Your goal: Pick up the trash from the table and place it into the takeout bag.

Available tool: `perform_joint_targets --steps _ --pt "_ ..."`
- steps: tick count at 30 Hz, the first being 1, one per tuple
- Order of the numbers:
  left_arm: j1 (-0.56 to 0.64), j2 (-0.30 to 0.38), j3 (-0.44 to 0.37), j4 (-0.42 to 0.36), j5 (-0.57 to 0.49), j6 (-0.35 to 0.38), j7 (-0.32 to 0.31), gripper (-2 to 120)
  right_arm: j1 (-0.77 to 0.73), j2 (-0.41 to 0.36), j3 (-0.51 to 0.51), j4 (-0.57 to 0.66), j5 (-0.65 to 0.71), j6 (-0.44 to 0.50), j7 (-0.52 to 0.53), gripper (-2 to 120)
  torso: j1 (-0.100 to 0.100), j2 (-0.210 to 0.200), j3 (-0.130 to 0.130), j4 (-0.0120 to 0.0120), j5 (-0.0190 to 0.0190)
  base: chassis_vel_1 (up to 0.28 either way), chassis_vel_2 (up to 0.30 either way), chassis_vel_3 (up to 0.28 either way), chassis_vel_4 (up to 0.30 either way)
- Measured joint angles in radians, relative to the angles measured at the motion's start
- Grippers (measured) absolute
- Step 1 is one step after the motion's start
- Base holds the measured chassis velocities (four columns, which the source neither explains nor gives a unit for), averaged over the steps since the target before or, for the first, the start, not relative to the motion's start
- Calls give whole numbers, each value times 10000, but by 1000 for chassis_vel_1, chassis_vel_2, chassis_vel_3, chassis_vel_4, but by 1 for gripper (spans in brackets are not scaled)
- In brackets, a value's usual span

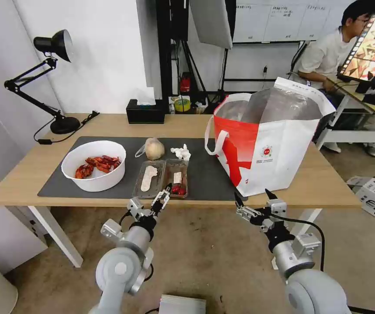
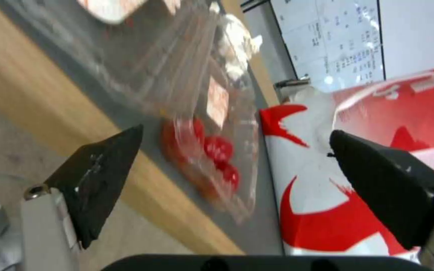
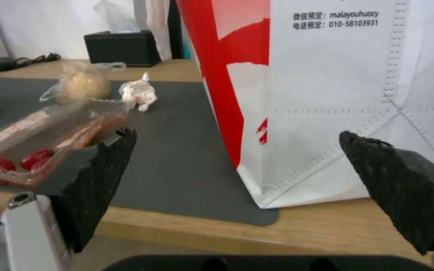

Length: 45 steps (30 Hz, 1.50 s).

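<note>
Head view — left gripper (image 1: pixel 166 193) gaping at clear tray (image 1: pixel 163 178); right gripper (image 1: pixel 254 197) idle.

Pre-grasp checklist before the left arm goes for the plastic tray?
1. Left gripper open: ok.
2. Left gripper lined up with the plastic tray, at its near edge: ok.
3. Tray lying flat on the mat: ok.
4. Takeout bag upright, mouth open: ok.
5. Right gripper open, at the table edge before the bag, off the tray: ok.
6. Tray lid latched: cannot tell.
</note>
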Motion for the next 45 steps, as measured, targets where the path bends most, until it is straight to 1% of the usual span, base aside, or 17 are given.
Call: perform_joint_targets --steps 15,28,37,45 --pt "-278 474 -438 166 -266 -30 -20 100 -54 57 -35 8 -18 0 6 100 -1 0 0 0 -1 0 0 0 0" --pt "-330 720 -629 -255 -360 -50 -19 100 -40 60 -107 8 -31 22 9 100 0 0 -1 0 -1 0 0 0 0" --pt "-526 814 -603 -518 -441 -50 -18 100 -11 50 -122 6 -32 25 9 100 -1 0 0 1 -1 0 0 0 0" --pt "-822 857 -300 -528 -459 -40 -90 100 -12 26 -116 6 -32 31 9 100 -1 0 0 0 0 0 0 0 0"
